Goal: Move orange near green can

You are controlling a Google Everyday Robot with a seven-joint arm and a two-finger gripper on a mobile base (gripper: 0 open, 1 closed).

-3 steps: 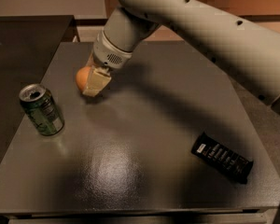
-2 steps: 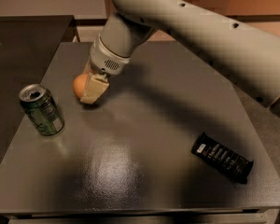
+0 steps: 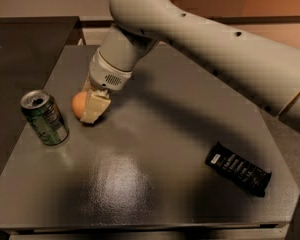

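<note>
The orange (image 3: pixel 79 104) is a small round fruit at the left of the grey table (image 3: pixel 155 184), a short gap right of the green can (image 3: pixel 44 118). The can stands slightly tilted near the table's left edge, with a silver top and a white label panel. My gripper (image 3: pixel 90 109) comes down from the upper right and is shut on the orange. One pale finger (image 3: pixel 96 108) covers the orange's right side, and the other finger is hidden behind the fruit. The orange sits low, at or just above the tabletop.
A flat black snack bar wrapper (image 3: pixel 238 168) lies at the table's right front. My large pale arm (image 3: pixel 215 39) crosses the upper right of the view. A dark counter (image 3: pixel 25 44) lies beyond the table's left edge.
My gripper has carried the orange down and to the left, closer to the green can. The can and the wrapper have not moved.
</note>
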